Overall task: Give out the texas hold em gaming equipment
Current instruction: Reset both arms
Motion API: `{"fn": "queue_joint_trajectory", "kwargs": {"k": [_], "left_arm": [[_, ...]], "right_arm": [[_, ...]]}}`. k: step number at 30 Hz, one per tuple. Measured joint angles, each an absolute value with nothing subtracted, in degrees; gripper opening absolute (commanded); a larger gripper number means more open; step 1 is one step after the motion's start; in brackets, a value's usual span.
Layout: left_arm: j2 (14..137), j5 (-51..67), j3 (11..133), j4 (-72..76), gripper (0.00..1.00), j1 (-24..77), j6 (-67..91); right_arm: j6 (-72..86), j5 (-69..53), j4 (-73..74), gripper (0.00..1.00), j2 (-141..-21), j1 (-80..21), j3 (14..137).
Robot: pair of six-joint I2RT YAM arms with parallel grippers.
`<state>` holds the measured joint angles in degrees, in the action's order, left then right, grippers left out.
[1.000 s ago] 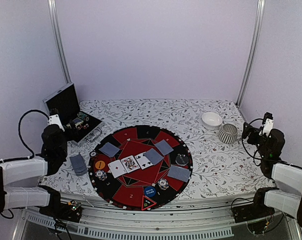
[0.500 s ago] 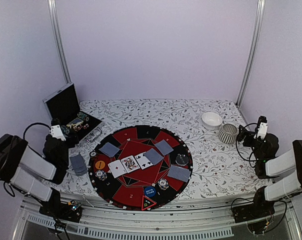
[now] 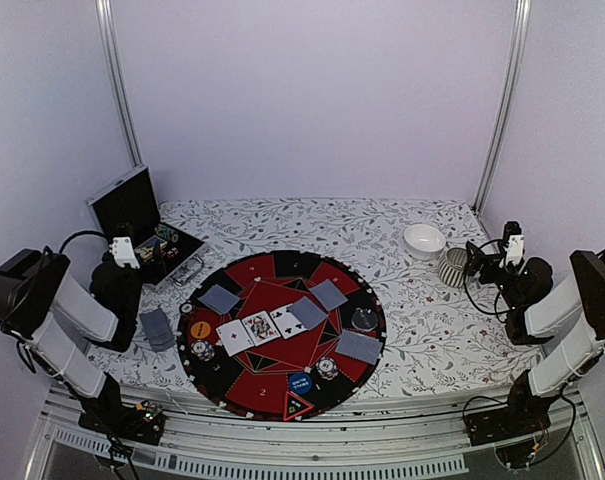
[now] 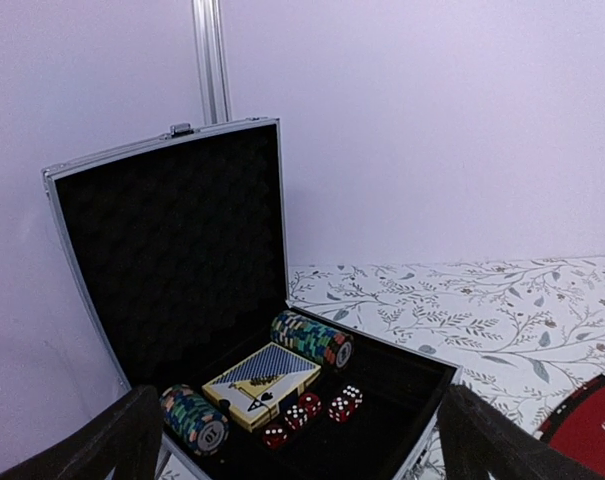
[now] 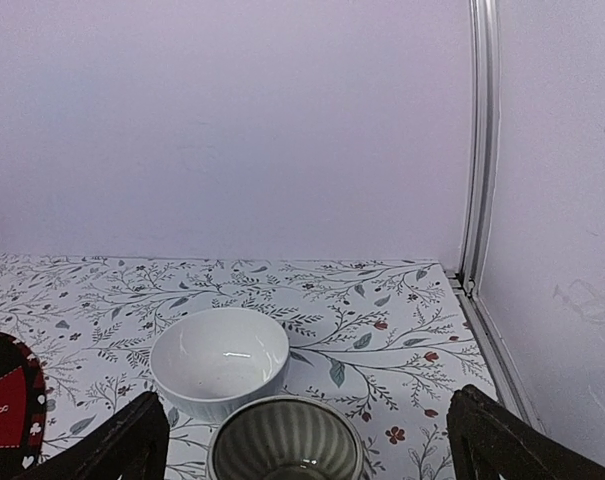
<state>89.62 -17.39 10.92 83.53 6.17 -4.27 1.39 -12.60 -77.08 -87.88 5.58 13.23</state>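
- While your left claw hangs wide open and empty, it faces the open case holding chip rolls, a boxed deck and red dice.
- You have a card pile just left of the round mat.
- On the mat lie three face-up cards, face-down cards around them, chips, an orange button, a blue button and a triangle marker.
- Your right claw, wide open and empty, faces the ribbed cup, with the white bowl just behind it.
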Motion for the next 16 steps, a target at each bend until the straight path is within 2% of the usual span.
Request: {"fn": "queue_joint_trajectory", "kwargs": {"k": [16], "left_arm": [[89.62, -17.17, 12.25, 78.06, 0.98, 4.84, -2.28]], "right_arm": [[0.99, -12.84, -75.18, 0.99, -87.88, 5.58, 13.23]]}}
